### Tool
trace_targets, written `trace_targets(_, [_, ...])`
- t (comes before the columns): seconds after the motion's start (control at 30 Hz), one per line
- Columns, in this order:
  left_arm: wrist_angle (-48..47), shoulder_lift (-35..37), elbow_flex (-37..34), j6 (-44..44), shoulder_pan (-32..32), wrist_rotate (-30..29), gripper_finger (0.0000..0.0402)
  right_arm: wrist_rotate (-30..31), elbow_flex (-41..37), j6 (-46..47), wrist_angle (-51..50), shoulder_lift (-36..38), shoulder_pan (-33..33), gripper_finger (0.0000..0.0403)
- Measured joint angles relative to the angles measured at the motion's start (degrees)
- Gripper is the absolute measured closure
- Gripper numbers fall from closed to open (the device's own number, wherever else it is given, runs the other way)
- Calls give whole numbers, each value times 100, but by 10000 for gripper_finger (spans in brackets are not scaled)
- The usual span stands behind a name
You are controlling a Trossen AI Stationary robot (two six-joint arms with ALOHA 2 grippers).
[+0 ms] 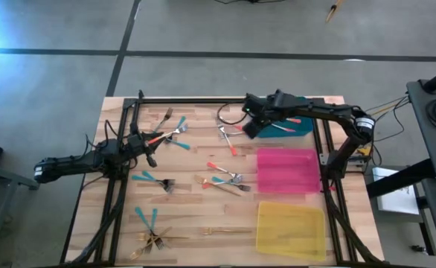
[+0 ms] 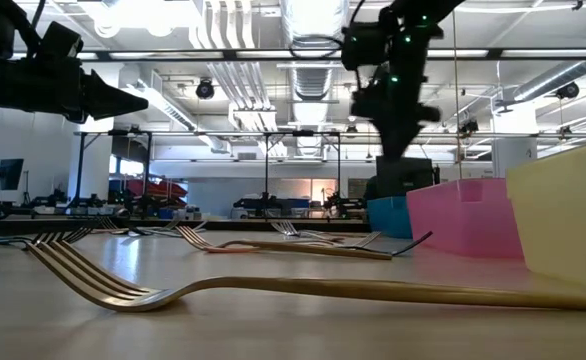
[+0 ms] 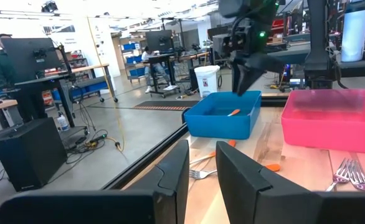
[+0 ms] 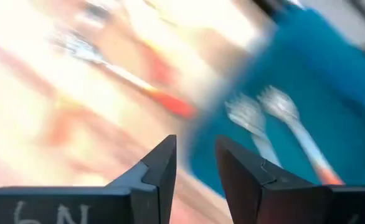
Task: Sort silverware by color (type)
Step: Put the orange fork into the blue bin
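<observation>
The silverware lies scattered on the wooden table: teal-handled forks (image 1: 152, 179), gold forks (image 1: 155, 240) and red-handled forks (image 1: 228, 140). Two red-handled forks (image 4: 282, 118) lie flat in the blue tray (image 1: 300, 123) at the far right. My right gripper (image 4: 195, 162) hovers over that tray's left edge (image 1: 251, 130), pointing steeply down. It is open with nothing between its fingers. My left gripper (image 3: 201, 168) hangs level above the table's left side (image 1: 147, 141). It is open and holds nothing.
A pink tray (image 1: 286, 170) and a yellow tray (image 1: 291, 227) sit in a row nearer than the blue one along the right side. A black frame (image 1: 121, 179) borders the table. A mixed cluster of forks (image 1: 225, 181) lies mid-table, another (image 1: 172, 130) beside my left gripper.
</observation>
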State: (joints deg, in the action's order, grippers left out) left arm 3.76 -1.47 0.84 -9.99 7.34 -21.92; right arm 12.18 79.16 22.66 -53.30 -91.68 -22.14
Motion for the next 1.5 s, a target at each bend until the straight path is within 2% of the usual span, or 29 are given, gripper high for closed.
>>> trace_targets(0.07, [-1,2,0,0,0,-1,337,-214,-5,-17,555,-99,179,298])
trace_targets(0.2, [0,1,0,-1,0,0,337,-216,-7,-23,1134,-448,539,298])
trace_targets(0.4, [-3,0,0,-1,-1,1,337,-191,7,48,1245,-1178,776,298])
trace_targets(0.63, [-1,1,0,-1,1,0,337,-160,19,678,1564,-1724,749,302])
trace_targets(0.97, [0,0,0,1,-1,-1,337,-168,21,694,2143,-1927,762,307])
trace_targets(1.5, [-1,0,0,0,1,-1,337,-178,21,708,2402,-1932,766,260])
